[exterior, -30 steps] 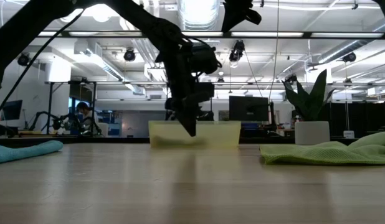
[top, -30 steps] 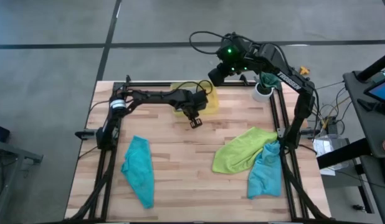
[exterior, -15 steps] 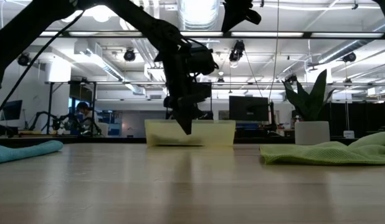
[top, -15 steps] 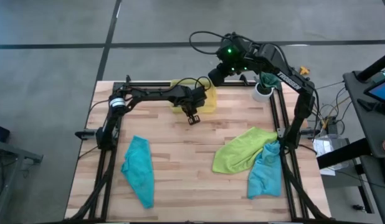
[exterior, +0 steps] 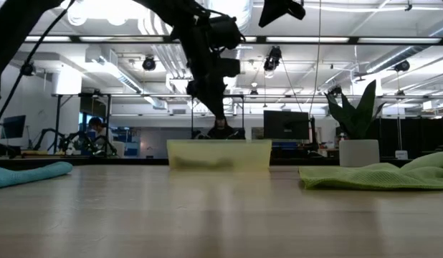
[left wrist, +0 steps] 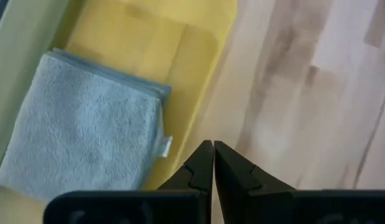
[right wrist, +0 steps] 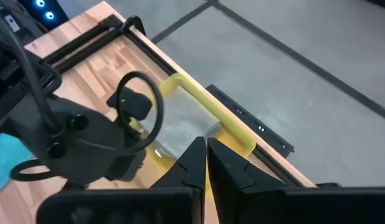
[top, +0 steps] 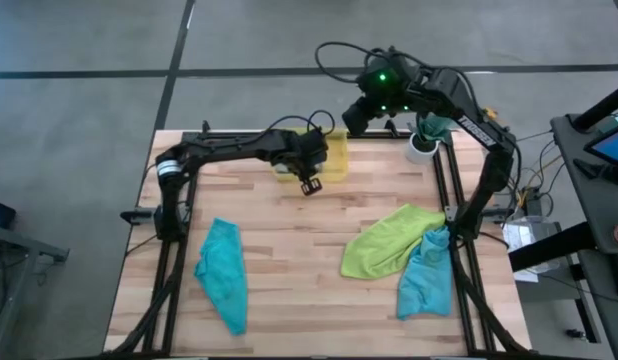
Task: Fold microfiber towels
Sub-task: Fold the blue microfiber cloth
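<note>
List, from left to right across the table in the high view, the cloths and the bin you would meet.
Teal towel → yellow bin → lime green towel → second teal towel.

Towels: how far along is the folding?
Done: one grey towel lies folded in the yellow bin. In hand: nothing; left gripper is shut and empty above the bin's edge. Left: lime green towel and two teal towels, crumpled on the table.

Folded towel (left wrist: 80, 127) in bin (left wrist: 202, 59) — left claw (left wrist: 212, 167) above its edge
</note>
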